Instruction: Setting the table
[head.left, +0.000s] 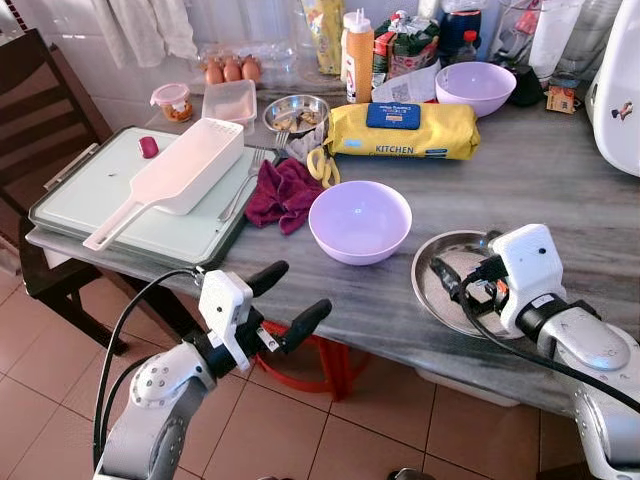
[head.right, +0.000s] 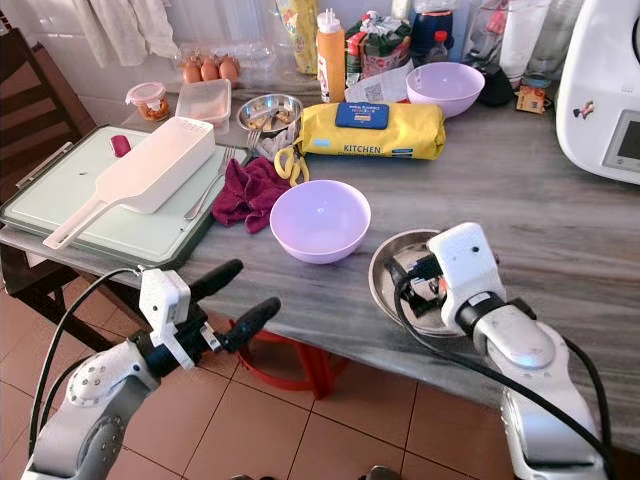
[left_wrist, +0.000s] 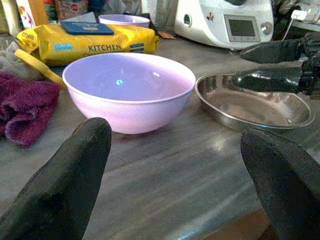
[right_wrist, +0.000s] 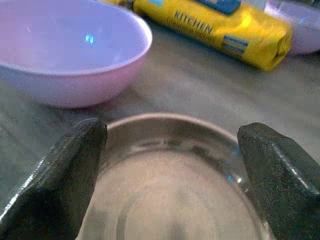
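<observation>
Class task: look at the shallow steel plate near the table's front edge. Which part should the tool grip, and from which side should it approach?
Probably the near rim of the steel plate. It lies flat and shallow, so only its thin raised lip offers a hold. Come from the table's front edge, where the right tool hangs open over it; the lilac bowl crowds its left side.

The right gripper's (head.left: 452, 285) wrist housing hides the near right part of the steel plate (head.left: 437, 262), the white appliance (head.left: 618, 85) is cut off by the frame's right edge, and the small steel bowl's (head.left: 296, 113) contents are too small to identify.
</observation>
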